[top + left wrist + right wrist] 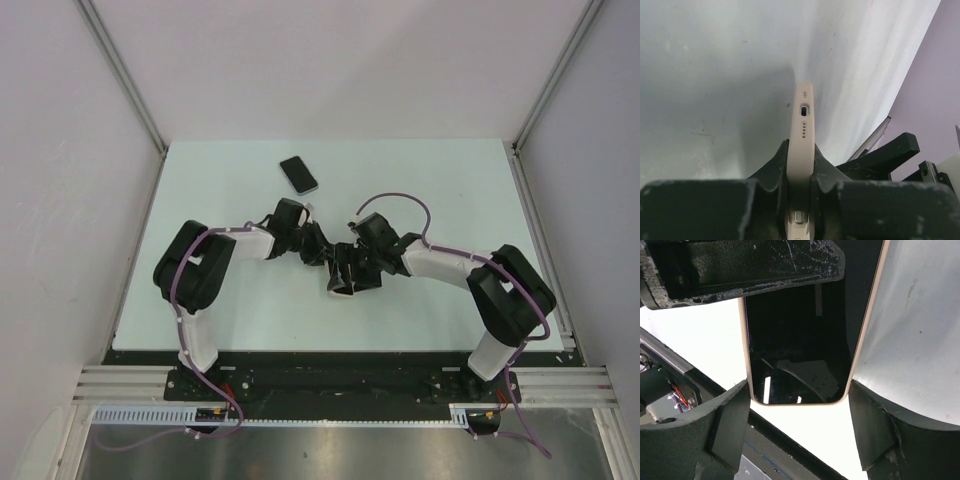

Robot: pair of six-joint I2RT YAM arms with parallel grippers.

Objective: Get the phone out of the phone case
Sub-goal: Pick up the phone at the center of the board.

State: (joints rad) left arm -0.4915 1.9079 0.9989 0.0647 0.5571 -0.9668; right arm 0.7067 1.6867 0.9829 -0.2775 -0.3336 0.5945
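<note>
The phone sits inside a beige phone case held in the air between both arms over the table's middle. My left gripper is shut on the case's thin edge, near the end with the charging port and speaker holes. In the right wrist view the phone's black screen faces the camera, framed by the beige case rim. My right gripper spans the case's width near its lower corners, one finger pressed against each long side. The left gripper's finger shows above it.
A dark phone lies flat on the pale table at the back, left of centre. Grey walls enclose the table on three sides. The arms' bases and a black rail run along the near edge.
</note>
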